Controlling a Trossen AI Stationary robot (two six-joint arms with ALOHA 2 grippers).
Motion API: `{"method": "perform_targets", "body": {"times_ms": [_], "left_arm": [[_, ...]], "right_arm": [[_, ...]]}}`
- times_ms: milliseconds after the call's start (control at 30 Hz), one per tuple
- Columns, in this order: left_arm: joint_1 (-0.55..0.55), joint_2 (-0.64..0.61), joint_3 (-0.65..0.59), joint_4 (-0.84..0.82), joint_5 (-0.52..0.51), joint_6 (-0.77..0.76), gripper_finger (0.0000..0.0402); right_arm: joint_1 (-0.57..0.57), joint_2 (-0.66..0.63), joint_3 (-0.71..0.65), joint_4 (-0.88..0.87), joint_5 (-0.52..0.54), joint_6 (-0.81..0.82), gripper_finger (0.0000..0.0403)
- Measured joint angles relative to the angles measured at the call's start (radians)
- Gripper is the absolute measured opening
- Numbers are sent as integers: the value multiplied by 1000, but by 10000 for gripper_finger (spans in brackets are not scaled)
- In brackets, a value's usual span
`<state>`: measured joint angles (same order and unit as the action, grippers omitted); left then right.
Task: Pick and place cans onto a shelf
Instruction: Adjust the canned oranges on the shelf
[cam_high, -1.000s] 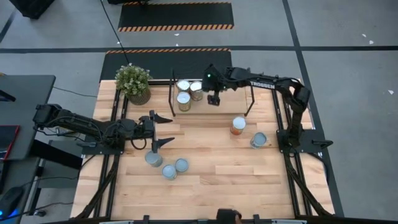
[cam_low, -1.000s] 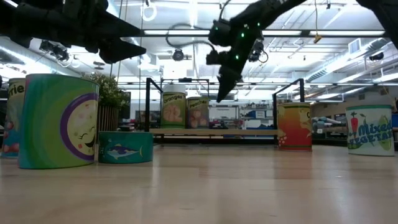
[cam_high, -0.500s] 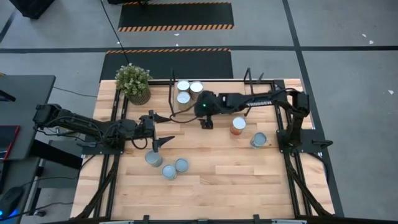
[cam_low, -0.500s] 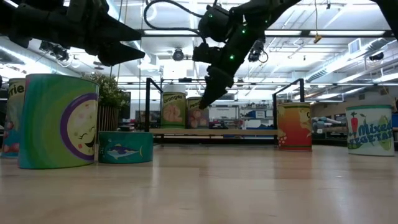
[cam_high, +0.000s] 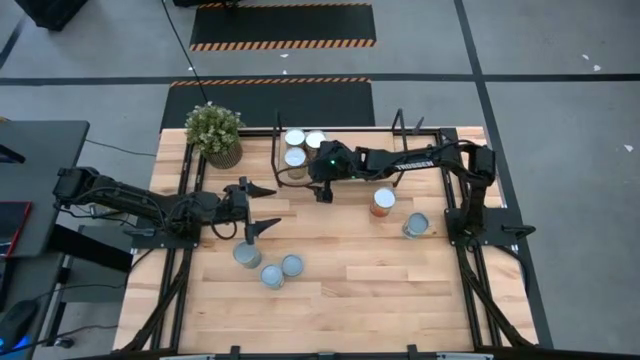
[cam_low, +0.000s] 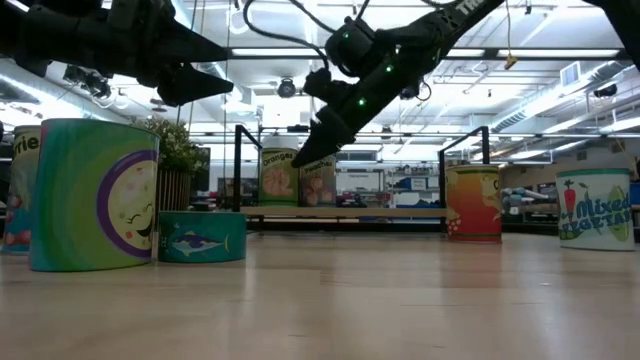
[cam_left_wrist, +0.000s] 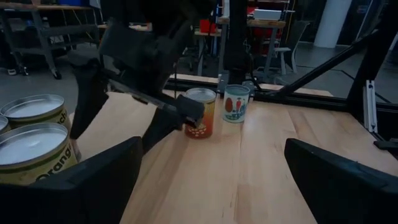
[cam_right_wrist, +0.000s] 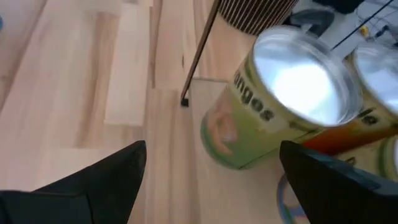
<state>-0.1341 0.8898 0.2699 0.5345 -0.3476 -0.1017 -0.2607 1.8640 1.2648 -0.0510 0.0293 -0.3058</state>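
Observation:
Three cans (cam_high: 296, 157) stand on the shelf's (cam_high: 350, 170) left end; the nearest, with a green label (cam_right_wrist: 273, 112), stands just ahead of my right gripper (cam_high: 319, 192). That gripper is open and empty, low at the shelf's near edge, also seen in the low view (cam_low: 302, 162). My left gripper (cam_high: 263, 208) is open and empty, above the table's left part. Three cans (cam_high: 271, 276) stand near it, toward the near edge. An orange can (cam_high: 382, 201) and another can (cam_high: 416, 224) stand at the right.
A potted plant (cam_high: 214, 132) stands at the far left corner beside the shelf. The shelf's thin black bracket (cam_right_wrist: 199, 53) rises just left of the green-labelled can. Bare wood lies in the table's middle and near part (cam_high: 350, 290).
My right gripper has come off the middle of the shelf toward the table's near and left edges, has gone lower, and has turned to point at the cans on the shelf's left end. The cans have kept their places.

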Motion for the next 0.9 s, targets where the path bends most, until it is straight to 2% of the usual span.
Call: {"method": "perform_targets", "body": {"times_ms": [100, 333, 533, 600, 733, 900], "left_arm": [[0, 0, 0, 0, 0, 0, 400], [0, 0, 0, 3, -2, 4, 400], [-18, -21, 7, -54, -16, -24, 400], [-27, -50, 32, -186, -66, -21, 400], [-20, -81, 114, -490, -280, -60, 400], [29, -69, 151, -601, -376, -134, 400]], "right_arm": [[-5, 19, 1, 54, -15, -1, 377], [-2, 8, 12, 30, -2, -12, 377], [36, -39, 84, -244, 79, -6, 377], [59, -67, 87, -301, 103, 1, 377], [103, -123, 58, -365, 128, 38, 377], [150, -188, -45, -325, 157, 72, 377]]}}
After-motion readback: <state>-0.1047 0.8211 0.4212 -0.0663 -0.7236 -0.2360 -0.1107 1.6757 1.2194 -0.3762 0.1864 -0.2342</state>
